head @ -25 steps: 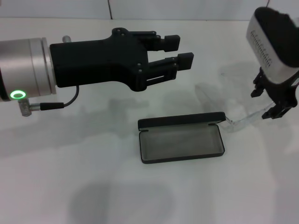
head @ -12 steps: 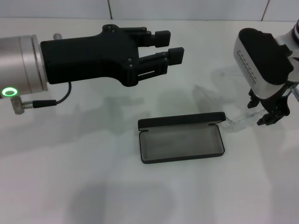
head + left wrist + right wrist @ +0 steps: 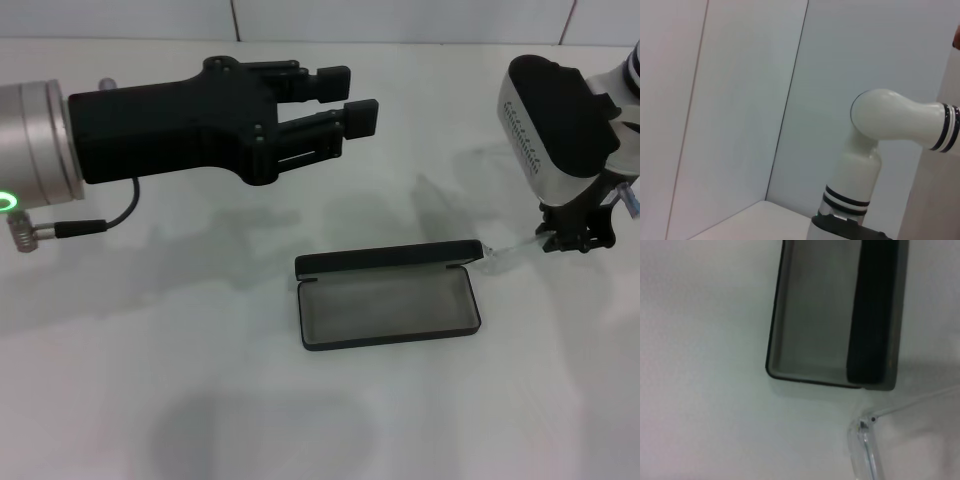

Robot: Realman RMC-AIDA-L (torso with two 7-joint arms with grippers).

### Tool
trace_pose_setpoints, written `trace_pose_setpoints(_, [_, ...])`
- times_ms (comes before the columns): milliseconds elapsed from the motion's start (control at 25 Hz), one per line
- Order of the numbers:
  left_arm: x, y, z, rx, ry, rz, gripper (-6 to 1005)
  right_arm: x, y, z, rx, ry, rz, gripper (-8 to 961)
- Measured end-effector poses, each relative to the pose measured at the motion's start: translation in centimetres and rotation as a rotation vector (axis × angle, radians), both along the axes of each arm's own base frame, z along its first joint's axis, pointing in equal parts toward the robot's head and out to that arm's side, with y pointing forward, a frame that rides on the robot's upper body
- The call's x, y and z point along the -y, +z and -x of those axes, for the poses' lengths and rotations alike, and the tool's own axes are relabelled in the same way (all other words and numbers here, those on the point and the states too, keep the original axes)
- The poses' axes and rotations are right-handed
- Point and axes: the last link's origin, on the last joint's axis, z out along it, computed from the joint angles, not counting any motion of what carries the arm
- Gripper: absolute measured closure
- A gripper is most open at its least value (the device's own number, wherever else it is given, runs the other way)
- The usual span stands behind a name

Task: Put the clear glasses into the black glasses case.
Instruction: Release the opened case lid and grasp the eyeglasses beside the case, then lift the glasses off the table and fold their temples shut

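White table [image 3: 150, 380]: 1 open black glasses case [image 3: 388, 310], 1 clear glasses [image 3: 512, 252], seemingly grasped by right end effector [image 3: 575, 240]; left end effector [image 3: 345, 95] released.

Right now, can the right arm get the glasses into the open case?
Probably yes. The right gripper is down at the glasses, just beside the case, whose lid stands open; nothing lies between.

No legible text, labels or numbers in any view.
The black glasses case [image 3: 388, 296] lies open, its grey lining bare and no lettering on the lid readable from the head or right wrist view. The left arm's silver cuff carries a green ring light [image 3: 8, 201], a sign without characters. The right arm's white housing [image 3: 545, 110] bears a row of small marks, too fine to read.
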Motion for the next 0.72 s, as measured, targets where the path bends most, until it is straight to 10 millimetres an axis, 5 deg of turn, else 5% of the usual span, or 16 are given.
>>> trace_pose_setpoints(360, [0.3, 0.3, 0.5, 0.011, 0.016, -0.005, 559, 0.5, 1.8, 0.1, -0.022, -0.064, -0.049, 856])
trace_pose_setpoints(600, [0.3, 0.4, 0.0, 0.024, -0.008, -0.009, 560, 1.0, 8.9, 2.1, -0.353, -0.124, -0.186, 856])
trace_pose_setpoints(640, [0.3, 0.6, -0.1, 0.031, -0.013, -0.01, 560, 1.0, 8.9, 2.1, -0.353, -0.124, -0.186, 856])
trace_pose_setpoints(680, [0.3, 0.7, -0.2, 0.038, -0.02, -0.009, 560, 2.2, 11.6, 2.6, -0.538, -0.118, -0.209, 856])
trace_pose_setpoints(720, [0.3, 0.8, -0.4, 0.044, -0.026, -0.008, 560, 2.7, 12.2, 2.7, -0.608, -0.112, -0.203, 856])
